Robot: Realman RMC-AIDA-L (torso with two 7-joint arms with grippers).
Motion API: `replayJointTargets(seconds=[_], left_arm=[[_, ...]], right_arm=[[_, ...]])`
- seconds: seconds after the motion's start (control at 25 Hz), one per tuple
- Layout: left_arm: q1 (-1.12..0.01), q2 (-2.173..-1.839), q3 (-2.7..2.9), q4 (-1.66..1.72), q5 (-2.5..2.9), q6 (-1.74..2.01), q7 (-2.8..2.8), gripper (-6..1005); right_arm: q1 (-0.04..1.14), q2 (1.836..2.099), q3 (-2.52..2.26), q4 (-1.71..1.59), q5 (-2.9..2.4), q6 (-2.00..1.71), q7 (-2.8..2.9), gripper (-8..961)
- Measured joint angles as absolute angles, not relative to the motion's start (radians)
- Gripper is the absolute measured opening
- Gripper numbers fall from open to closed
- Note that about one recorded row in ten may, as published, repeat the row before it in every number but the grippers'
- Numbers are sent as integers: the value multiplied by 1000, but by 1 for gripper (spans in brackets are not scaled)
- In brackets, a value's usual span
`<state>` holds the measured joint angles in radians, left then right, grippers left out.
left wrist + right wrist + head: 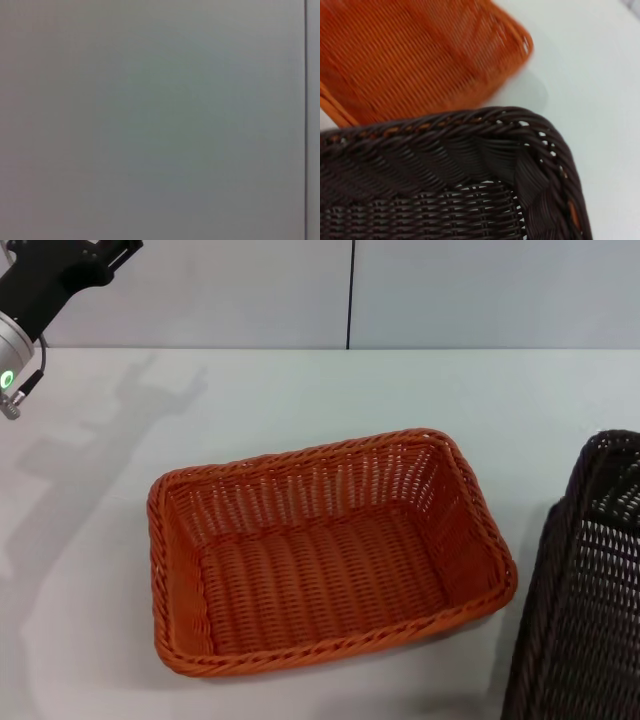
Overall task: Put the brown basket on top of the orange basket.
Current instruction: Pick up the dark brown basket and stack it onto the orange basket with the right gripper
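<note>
The orange basket sits flat on the white table in the middle of the head view, and nothing is in it. The brown basket is at the right edge of that view, right of the orange one. It is held roughly level with its rim up and is partly cut off. The right wrist view looks closely onto the brown basket's braided rim, with the orange basket just beyond it. My right gripper shows in no view. My left arm is raised at the far left corner, away from both baskets.
A pale wall with a dark vertical seam runs behind the table. The left wrist view shows only blank grey wall. Bare table lies left of and behind the orange basket.
</note>
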<state>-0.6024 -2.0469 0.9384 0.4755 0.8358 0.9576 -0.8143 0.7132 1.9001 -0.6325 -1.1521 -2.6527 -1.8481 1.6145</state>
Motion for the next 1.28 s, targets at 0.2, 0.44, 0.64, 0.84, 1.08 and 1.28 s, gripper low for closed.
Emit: replayJointTargets(seconds=[0.2,0.44,0.64,0.84,1.08,1.28], left_arm=[[-604,-2044,938,475,836,950,-813,859],[-604,-2039,924,474,831,934,-803,859],[-607,-2038,923,471,832,923,-801,859],[-609,-2036,923,470,834,920,-801,859],[-612,-2032,924,469,836,913,-801,859],[-615,-2031,932,469,837,898,-801,859]], right_arm=[[663,1857,-628,-1161,-2479,-1931,1611,132],[605,1839,-608,-1155,-2281,-2014,1575,132],[556,1846,-584,-1104,-2137,-2044,1513,137],[546,1827,-544,-939,-2071,-2043,1435,141],[533,1850,-494,-812,-2019,-2045,1349,146],[505,1886,-478,-728,-1911,-2077,1307,150]])
